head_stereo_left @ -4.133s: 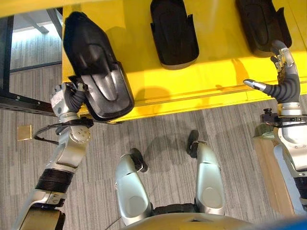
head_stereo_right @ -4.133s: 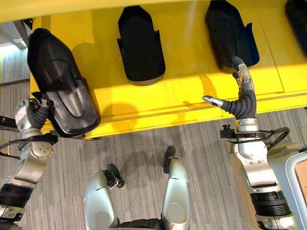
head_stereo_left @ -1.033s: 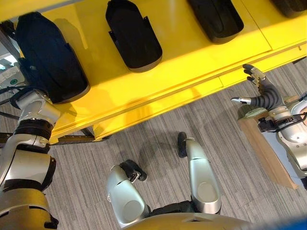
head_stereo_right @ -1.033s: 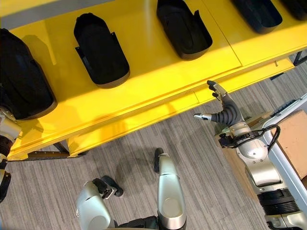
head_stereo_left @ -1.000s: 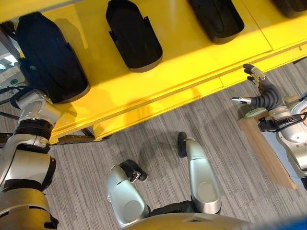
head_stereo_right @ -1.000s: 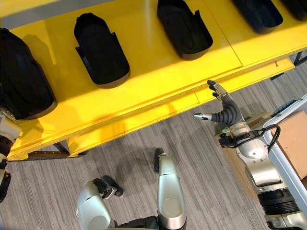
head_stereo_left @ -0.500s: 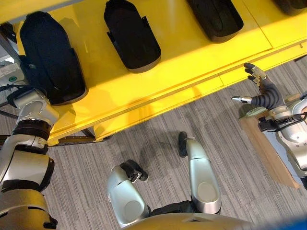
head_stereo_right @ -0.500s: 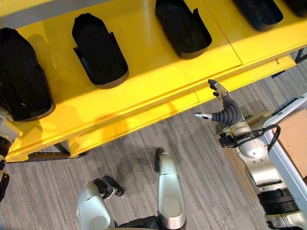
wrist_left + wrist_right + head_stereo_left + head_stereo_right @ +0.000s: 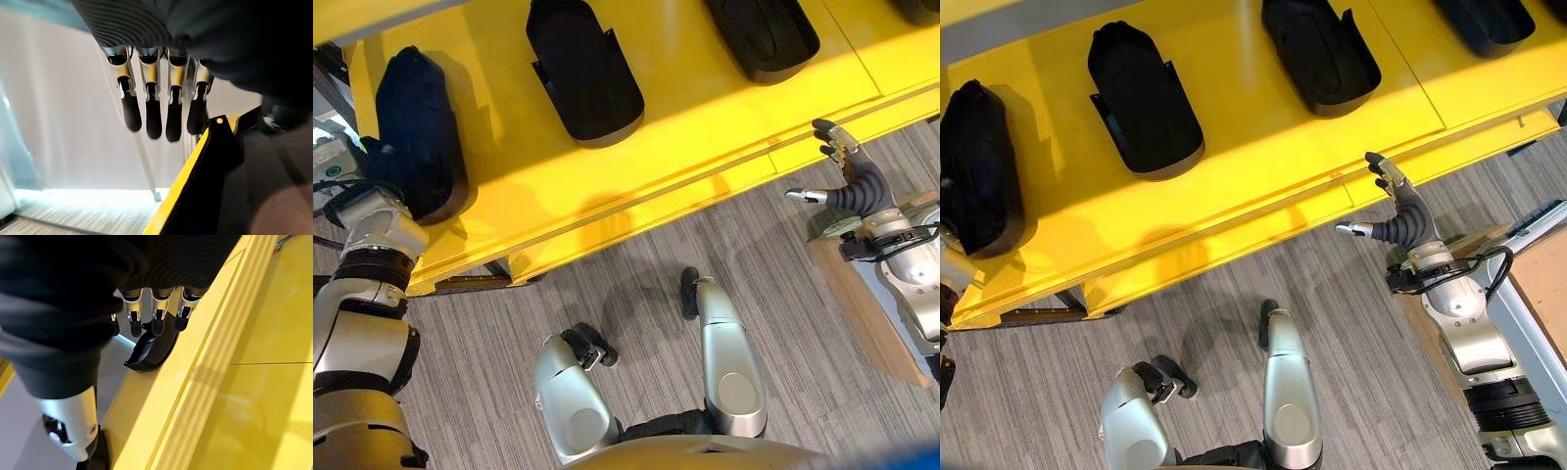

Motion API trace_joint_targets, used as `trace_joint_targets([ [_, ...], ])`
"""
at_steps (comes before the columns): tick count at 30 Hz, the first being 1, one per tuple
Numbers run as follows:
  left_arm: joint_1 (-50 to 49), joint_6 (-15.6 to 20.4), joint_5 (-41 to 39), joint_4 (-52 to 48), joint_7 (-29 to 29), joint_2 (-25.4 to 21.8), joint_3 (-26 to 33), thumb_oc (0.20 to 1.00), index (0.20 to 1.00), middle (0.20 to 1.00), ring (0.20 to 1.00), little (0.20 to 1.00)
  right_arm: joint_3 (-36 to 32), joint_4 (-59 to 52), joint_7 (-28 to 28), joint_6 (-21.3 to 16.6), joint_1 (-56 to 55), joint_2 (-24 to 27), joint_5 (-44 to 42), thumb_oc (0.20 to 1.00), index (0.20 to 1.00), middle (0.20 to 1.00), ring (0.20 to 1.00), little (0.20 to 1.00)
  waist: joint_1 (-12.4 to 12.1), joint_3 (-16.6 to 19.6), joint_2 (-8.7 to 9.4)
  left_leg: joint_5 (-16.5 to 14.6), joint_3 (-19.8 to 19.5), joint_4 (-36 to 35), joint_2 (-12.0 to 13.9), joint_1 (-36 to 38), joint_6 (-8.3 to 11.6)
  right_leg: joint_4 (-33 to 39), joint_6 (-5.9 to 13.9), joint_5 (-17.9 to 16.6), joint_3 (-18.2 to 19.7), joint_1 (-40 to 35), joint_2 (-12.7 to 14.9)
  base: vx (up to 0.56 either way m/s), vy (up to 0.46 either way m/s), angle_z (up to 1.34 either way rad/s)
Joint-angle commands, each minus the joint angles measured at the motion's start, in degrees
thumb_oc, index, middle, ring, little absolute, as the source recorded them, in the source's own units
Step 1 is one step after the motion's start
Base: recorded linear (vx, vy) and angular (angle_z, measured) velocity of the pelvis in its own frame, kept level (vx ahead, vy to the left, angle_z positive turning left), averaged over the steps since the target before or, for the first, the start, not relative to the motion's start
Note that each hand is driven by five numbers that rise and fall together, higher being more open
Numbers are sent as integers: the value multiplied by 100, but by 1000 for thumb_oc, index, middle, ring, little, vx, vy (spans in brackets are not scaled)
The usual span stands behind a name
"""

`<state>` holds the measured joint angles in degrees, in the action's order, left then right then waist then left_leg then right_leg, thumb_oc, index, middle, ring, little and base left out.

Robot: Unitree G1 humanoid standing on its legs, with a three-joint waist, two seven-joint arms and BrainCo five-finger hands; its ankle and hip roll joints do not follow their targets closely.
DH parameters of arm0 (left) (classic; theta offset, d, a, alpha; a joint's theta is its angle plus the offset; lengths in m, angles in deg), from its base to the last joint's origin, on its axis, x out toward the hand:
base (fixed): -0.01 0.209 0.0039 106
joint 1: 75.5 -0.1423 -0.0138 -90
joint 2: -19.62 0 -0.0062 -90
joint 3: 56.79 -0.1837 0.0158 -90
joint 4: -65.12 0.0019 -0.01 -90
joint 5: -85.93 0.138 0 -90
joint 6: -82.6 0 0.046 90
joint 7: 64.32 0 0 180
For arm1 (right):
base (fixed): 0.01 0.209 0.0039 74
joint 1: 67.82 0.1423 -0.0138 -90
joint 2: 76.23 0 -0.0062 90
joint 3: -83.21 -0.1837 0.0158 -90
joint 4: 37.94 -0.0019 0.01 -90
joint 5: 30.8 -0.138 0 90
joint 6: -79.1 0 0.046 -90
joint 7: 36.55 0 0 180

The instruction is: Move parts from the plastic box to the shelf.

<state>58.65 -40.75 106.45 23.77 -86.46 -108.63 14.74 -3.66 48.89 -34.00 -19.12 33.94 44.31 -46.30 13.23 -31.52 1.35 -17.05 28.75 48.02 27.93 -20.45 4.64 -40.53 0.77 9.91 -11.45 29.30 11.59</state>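
Part (image 9: pixel 416 132) lies on shelf (image 9: pixel 685 117) (left end), seemingly released.

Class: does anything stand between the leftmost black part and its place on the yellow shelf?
Nothing visible does. The leftmost black part already lies on the yellow shelf, apart from the next part, with the left hand open close by its end.

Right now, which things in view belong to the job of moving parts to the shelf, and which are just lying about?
Job in hand:
yellow shelf
leftmost black part, by the open left robot hand
second black part
third black part
right robot hand, open, off the shelf's front edge

Lying about:
wooden board beside the right arm
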Motion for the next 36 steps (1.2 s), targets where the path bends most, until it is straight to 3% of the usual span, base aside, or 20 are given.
trace_joint_targets([
  [1, -249, -590, -544, -216, -187, -174, 235, 1000, 1000, 1000, 1000, 1000, -148, -139, 119, -113, 249, 108, -90, 1000, 1000, 1000, 1000, 1000, 23, 173, 175, 1022, 182, 3, -475, -726, -276, -92, 34, 365, -166, -615, -89, 30, -18, 1],
  [4, -413, -333, -1054, 73, -286, -211, 310, 1000, 1000, 1000, 1000, 1000, 0, 80, 158, -303, 308, 123, -87, 1000, 1000, 1000, 1000, 1000, 16, 174, 168, 1100, 226, 13, -433, -669, -261, -110, 47, 351, -244, -657, -54, 18, -9, 4],
  [6, -361, 8, -1213, 486, -514, -255, 340, 1000, 1000, 1000, 1000, 1000, 34, 37, 156, -239, 381, 171, -137, 1000, 1000, 1000, 1000, 1000, 54, 174, 164, 1154, 237, 6, -411, -655, -248, -117, 20, 372, -244, -656, -53, 0, 0, 0],
  [11, -121, 87, -1203, 683, -1077, -207, 294, 1000, 1000, 1000, 1000, 1000, 80, -84, 199, -171, 363, 168, -158, 1000, 1000, 1000, 1000, 1000, 111, 174, 199, 1216, 276, -30, -372, -633, -202, -107, -13, 408, -222, -675, -69, 0, 0, 0],
  [18, -169, -172, -1180, 276, -1423, -88, 505, 1000, 1000, 1000, 1000, 1000, -69, -218, 176, -222, 35, 29, -79, 1000, 1000, 1000, 1000, 1000, 49, 227, 228, 1267, 237, -206, -383, -562, -176, -47, 0, 399, -272, -771, -64, 14, -39, 1],
  [21, -569, 35, -1697, -70, -1799, 128, 914, 1000, 1000, 1000, 1000, 1000, -144, -306, 214, -137, -174, -122, 45, 1000, 1000, 1000, 1000, 1000, -60, 318, 212, 1396, 119, -448, -410, -445, -126, 40, -1, 398, -355, -934, -39, 59, -85, 13],
  [25, -770, 244, -1913, -153, -1846, 200, 1109, 1000, 1000, 1000, 1000, 1000, -156, -336, 212, -24, -203, -142, 41, 1000, 1000, 1000, 1000, 1000, -87, 368, 191, 1506, 70, -515, -386, -374, -73, 62, -25, 413, -388, -1026, -54, 46, -40, 10],
  [36, -1188, 795, -1946, -545, -2124, 511, 1403, 1000, 1000, 1000, 1000, 1000, -171, -253, 238, -78, -512, -312, 177, 1000, 1000, 1000, 1000, 1000, -132, 510, 159, 1587, 32, -547, -334, -241, -33, 4, -77, 456, -427, -1221, -71, 47, -29, 3],
])
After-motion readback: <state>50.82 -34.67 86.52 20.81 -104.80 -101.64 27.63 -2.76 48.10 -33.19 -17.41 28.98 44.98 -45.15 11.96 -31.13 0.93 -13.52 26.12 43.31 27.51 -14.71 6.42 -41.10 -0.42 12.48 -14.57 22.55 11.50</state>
